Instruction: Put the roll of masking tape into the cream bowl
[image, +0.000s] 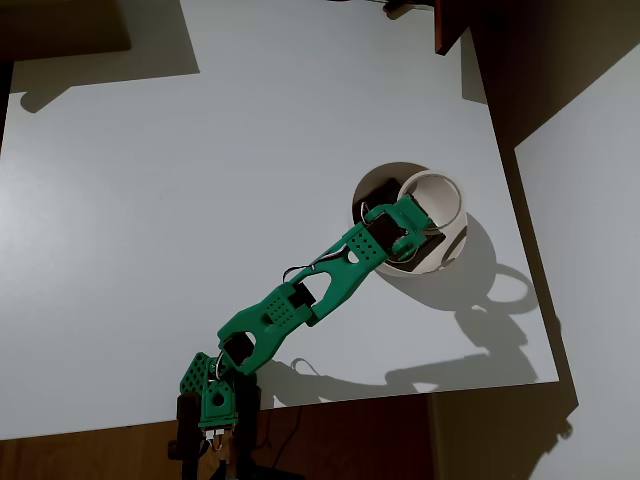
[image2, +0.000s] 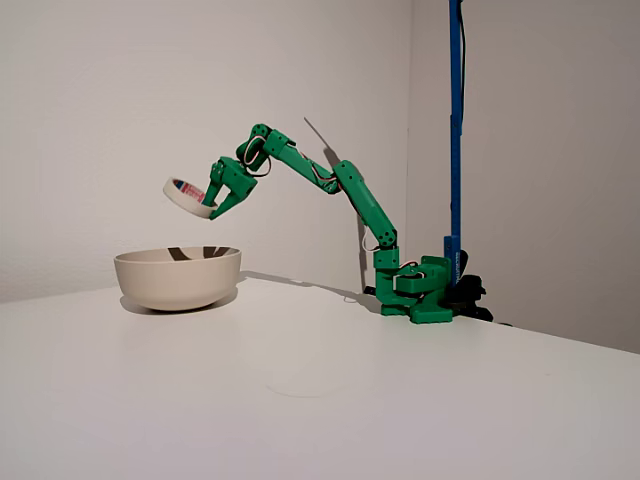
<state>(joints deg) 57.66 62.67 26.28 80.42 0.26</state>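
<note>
The roll of masking tape (image2: 188, 196) is a cream ring with red and blue print inside, tilted and held in the air above the cream bowl (image2: 178, 277). My green gripper (image2: 214, 201) is shut on the roll's near edge. In the overhead view the roll of masking tape (image: 433, 204) overlaps the cream bowl's (image: 441, 266) far side, and the gripper (image: 411, 226) reaches over the bowl's middle. A dark pad at the bowl's bottom (image: 372, 190) shows beside the arm.
The white table (image: 200, 200) has open room to the left of the arm in the overhead view. Its right edge (image: 520, 240) runs close beside the bowl. A blue pole (image2: 456, 120) stands behind the arm's base (image2: 420, 290).
</note>
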